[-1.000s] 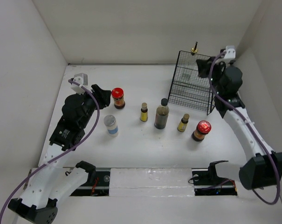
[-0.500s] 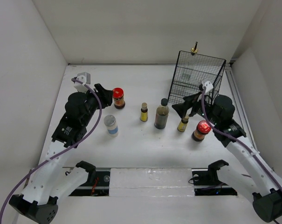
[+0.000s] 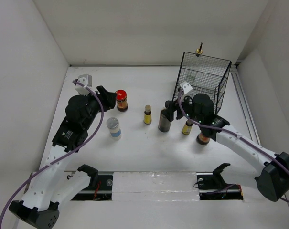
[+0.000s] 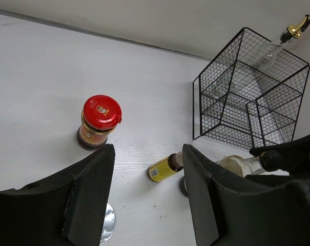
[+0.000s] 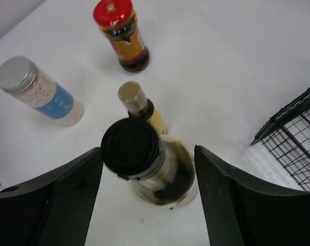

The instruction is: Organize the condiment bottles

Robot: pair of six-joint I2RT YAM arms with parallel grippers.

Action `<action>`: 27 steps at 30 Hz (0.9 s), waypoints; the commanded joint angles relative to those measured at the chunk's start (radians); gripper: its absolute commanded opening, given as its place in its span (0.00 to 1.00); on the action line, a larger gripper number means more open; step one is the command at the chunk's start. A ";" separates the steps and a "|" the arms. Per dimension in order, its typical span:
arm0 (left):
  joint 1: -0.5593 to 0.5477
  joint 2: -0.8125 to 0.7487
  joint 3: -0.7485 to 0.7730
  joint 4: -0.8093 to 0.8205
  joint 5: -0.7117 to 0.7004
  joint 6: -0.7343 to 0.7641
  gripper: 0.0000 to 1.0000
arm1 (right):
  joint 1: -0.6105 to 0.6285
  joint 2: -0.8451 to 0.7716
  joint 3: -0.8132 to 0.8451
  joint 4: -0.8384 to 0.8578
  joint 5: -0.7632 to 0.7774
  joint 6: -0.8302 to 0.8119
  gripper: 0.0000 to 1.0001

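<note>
Tabletop (image 3: 134, 157): dark bottle (image 5: 130, 147) btwn R pincer (image 5: 147, 154)

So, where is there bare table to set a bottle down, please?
Bare table lies behind the red-lidded jar, left of the wire basket, and in front, between the white shaker and the near rail. Crowded around the dark bottle.

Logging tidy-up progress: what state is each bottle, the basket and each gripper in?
Wire basket, upright on table.
Gold-spouted bottle, leaning inside wire basket.
Dark black-capped bottle, upright, capped.
Left red-lidded jar, upright, capped.
Right red-lidded jar, standing, mostly hidden.
Left yellow-labelled bottle, upright.
Right yellow-labelled bottle, upright.
White shaker, upright.
Left gripper, open, empty.
Right gripper, open, straddling dark black-capped bottle.
</note>
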 commanded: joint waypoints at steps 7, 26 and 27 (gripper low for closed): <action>0.004 -0.032 0.000 0.046 0.022 -0.004 0.51 | 0.039 0.082 -0.002 0.291 0.126 0.043 0.46; 0.004 -0.057 -0.011 0.057 0.042 -0.004 0.53 | -0.089 -0.084 0.385 0.255 0.264 0.074 0.03; 0.004 -0.057 -0.011 0.057 0.033 -0.004 0.53 | -0.112 -0.084 0.399 0.242 0.278 0.074 0.03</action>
